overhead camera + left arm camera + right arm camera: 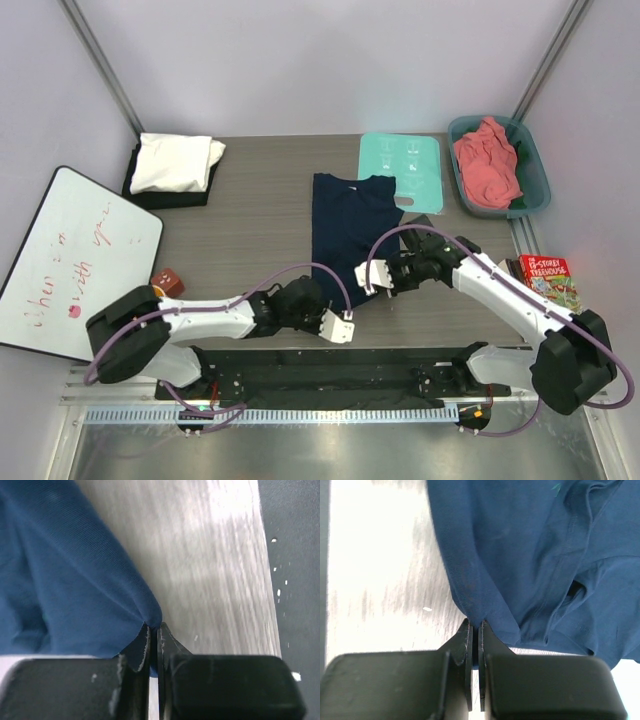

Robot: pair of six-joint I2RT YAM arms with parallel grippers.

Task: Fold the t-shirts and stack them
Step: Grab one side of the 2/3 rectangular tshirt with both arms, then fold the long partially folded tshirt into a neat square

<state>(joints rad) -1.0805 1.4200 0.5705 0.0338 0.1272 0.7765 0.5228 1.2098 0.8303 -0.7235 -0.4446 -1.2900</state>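
the left gripper (154, 626) is clamped on the near left corner of a dark navy blue cotton t-shirt (345, 230), its black jaws pressed together with a pinch of cloth between them, low over the grey wooden table (260, 220). the right gripper (474, 622) bites the same garment's near right edge in like fashion, jaws all but touching around a fold of fabric. the shirt lies flat at the middle of the table, collar at the far end. at far right, a teal plastic tub (535, 190) holds a crumpled salmon pink t-shirt (487, 165). a flat mint-green board (400, 165) sits between tub and navy shirt. at far left, a folded white t-shirt (175, 162) rests on a folded black t-shirt (170, 198).
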